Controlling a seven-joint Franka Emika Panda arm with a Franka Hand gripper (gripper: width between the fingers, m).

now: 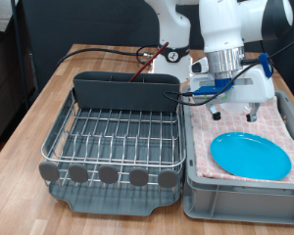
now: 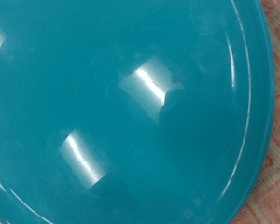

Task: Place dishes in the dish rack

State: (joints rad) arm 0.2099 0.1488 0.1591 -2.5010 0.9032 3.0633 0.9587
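- You can see the round light-blue plate (image 1: 250, 156) lying flat on the pink checkered cloth (image 1: 284, 127) inside the grey rectangular bin (image 1: 240, 196), on the exterior view's right.
- Your white robot arm (image 1: 230, 29) reaches down over that bin. Its two-finger gripper (image 1: 235, 111) hangs just above the plate's far edge.
- You can tell from the pictures that the jaws are open. Two grey fingers (image 1: 253, 110) with black tips point down, and nothing shows between them.
- In the wrist view the plate (image 2: 112, 103) fills almost the whole picture. It is shiny, with bright patches of light on it. A little bit of the pink cloth (image 2: 271, 201) peeks out past the rim all down the right side.
- The big silver wire-grid dish rack (image 1: 116, 132) sits on its dark grey plastic tray (image 1: 118, 196), on the exterior view's left, right beside the bin. No dish lies on the wire grid.
- A row of round grey tabs (image 1: 108, 175) runs along the rack's near edge.
- The tall grey utensil caddy (image 1: 122, 91) stands along the far side of the rack. A reddish-brown wooden spoon (image 1: 147, 62) sticks up at a slant from inside the caddy.
- Everything sits on a brown wooden table (image 1: 29, 117).
- You will find no words, labels or brand names that can be read.
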